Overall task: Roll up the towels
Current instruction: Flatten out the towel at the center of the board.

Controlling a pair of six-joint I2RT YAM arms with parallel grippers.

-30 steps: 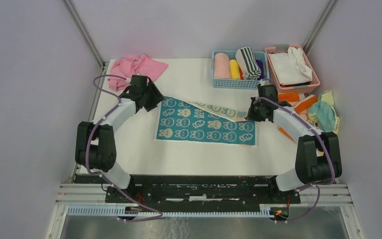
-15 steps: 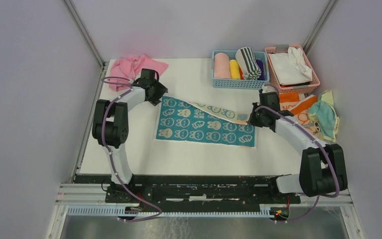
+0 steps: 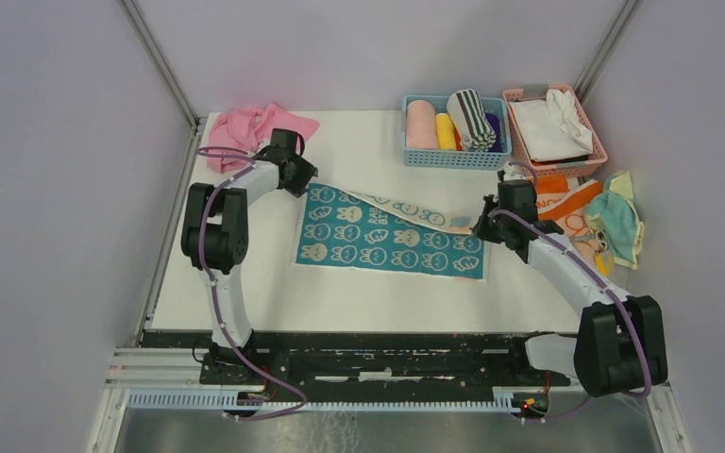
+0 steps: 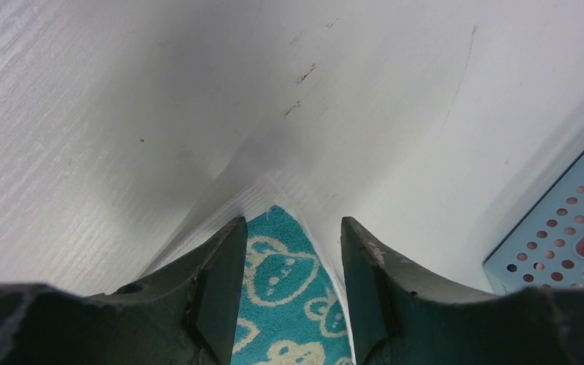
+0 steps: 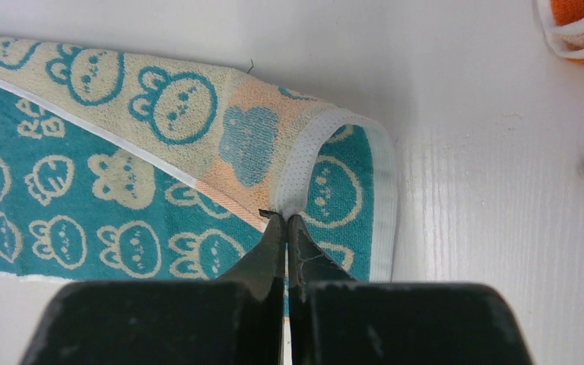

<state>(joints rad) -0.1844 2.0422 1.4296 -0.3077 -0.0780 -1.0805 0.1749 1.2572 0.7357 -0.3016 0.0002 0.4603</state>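
Of the two tools, the left gripper (image 4: 290,228) was shown by its own wrist camera with its fingers (image 4: 217,281) parted to a middling gap. They were set astride the far left corner of the bunny towel (image 4: 283,304) and not closed on it. From above, that gap was hidden under the wrist.

The right gripper (image 5: 285,219) was seen pressed fully shut, its tips touching the white hem where the towel's far right corner was turned over onto itself. Whether any cloth was pinched between them could not be made out.

The towel was spread flat in the middle of the table (image 3: 359,142), teal face up, with a pale strip folded back along its far edge. The strip's full length was given only by the top view, and its cloud print most clearly by the right wrist view. In the left wrist view the towel was cut off to a sliver beside a corner of the blue basket (image 4: 570,243).

From above, rolled towels (image 3: 453,123) were seen in that basket at the far edge, with a pink basket (image 3: 597,134) beside it. An orange towel (image 3: 566,198), partly covered by the right arm, was left with its lettering illegible. The teal-and-yellow towels (image 3: 615,219) were heaped at the right edge.
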